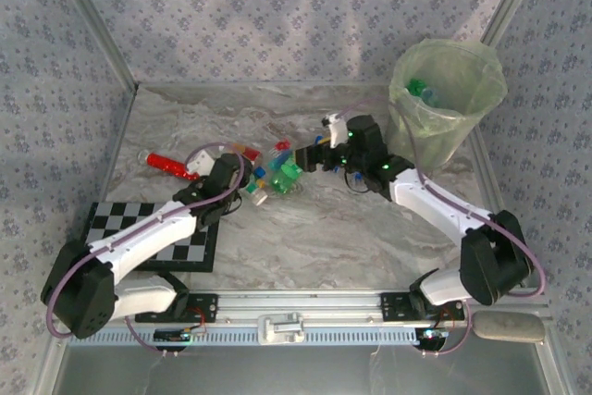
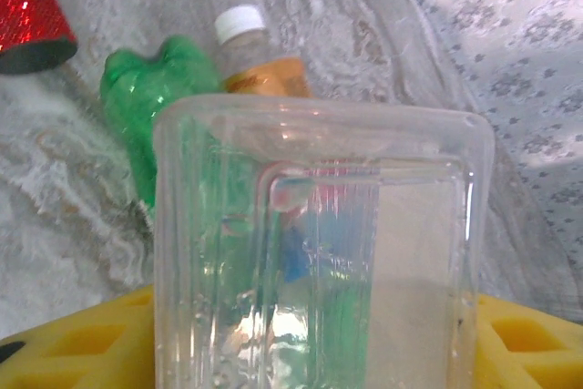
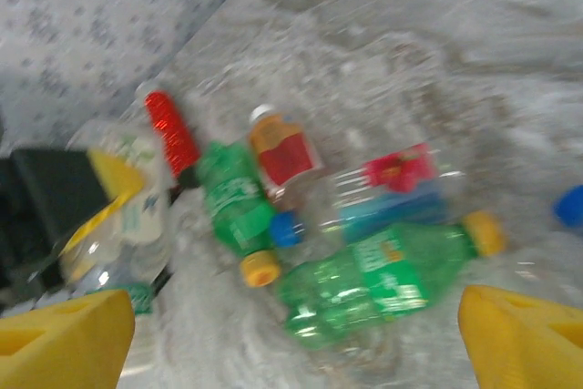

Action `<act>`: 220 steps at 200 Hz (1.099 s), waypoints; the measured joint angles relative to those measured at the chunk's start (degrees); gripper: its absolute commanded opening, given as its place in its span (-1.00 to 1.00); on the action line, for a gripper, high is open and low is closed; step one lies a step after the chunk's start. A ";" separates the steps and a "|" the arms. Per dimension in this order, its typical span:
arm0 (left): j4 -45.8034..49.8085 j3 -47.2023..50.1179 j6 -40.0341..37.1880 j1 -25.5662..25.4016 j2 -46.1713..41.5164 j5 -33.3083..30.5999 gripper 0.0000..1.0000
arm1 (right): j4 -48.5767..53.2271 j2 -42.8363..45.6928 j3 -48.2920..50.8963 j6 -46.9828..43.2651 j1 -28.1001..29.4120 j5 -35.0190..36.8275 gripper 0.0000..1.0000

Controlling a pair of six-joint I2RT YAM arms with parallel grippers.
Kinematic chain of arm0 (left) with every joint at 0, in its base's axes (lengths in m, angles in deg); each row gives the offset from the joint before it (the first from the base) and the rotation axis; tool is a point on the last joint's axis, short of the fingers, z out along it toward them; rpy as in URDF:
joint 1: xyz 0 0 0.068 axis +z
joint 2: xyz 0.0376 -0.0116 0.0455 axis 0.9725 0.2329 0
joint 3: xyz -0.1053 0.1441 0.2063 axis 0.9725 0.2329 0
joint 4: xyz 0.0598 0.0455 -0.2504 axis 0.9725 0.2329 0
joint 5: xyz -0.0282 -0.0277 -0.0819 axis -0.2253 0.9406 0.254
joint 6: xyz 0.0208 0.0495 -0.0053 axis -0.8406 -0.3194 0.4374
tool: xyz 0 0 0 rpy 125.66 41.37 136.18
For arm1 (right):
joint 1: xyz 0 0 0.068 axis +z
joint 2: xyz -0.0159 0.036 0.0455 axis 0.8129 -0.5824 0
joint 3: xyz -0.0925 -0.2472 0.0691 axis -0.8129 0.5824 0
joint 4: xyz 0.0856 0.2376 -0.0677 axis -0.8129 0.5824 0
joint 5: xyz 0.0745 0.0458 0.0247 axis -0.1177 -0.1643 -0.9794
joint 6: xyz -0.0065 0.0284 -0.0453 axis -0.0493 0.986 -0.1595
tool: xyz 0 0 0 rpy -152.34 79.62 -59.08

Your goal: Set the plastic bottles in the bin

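Left gripper: the left gripper (image 2: 314, 316) is closed partway around a clear bottle (image 2: 314, 252), with a yellow finger (image 2: 82, 348) against each side; from above it (image 1: 248, 187) sits at the left edge of the pile.
Right gripper: the right gripper (image 3: 291, 316) is wide open with nothing between its yellow fingers (image 3: 524, 343); it hangs over the pile, and from above it (image 1: 310, 156) is at the pile's right edge.
Pile of bottles: the pile of bottles (image 1: 277, 171) lies mid-table, between the two grippers.
Under the right gripper: a green bottle (image 3: 373, 284) with a yellow cap lies on its side, touching a clear bottle with a red and blue label (image 3: 392, 193) just beyond it.
Left of those: a second green bottle (image 3: 235, 202), an orange-labelled bottle (image 3: 281, 152) with a white cap, and a red bottle (image 3: 171, 134).
Bin: the bin (image 1: 453, 131) stands at the far right corner of the table (image 1: 351, 238), lined with a pale green bag, with a few bottles inside.
Checkerboard: the checkerboard (image 1: 153, 233) lies flat at the near left, under the left arm.
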State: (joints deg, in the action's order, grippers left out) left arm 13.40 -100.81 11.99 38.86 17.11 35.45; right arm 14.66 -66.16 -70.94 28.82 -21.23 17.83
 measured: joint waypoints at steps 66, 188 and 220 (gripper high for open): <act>-5.05 0.72 -6.10 4.09 -3.61 3.30 -0.16 | -4.46 -10.10 -4.81 1.75 10.45 -8.61 0.72; -12.52 5.35 -2.99 4.24 -3.78 11.47 -0.17 | -6.62 -20.04 -8.83 5.79 12.76 -12.94 0.41; -13.51 5.40 -2.47 4.26 -3.78 11.82 -0.17 | -6.43 -21.09 -9.05 6.01 12.76 -12.96 0.28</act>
State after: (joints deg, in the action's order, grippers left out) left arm -0.11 -95.41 9.52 43.12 13.33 47.28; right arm 8.23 -87.25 -79.99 34.83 -8.47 4.87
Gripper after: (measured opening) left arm 0.621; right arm 0.663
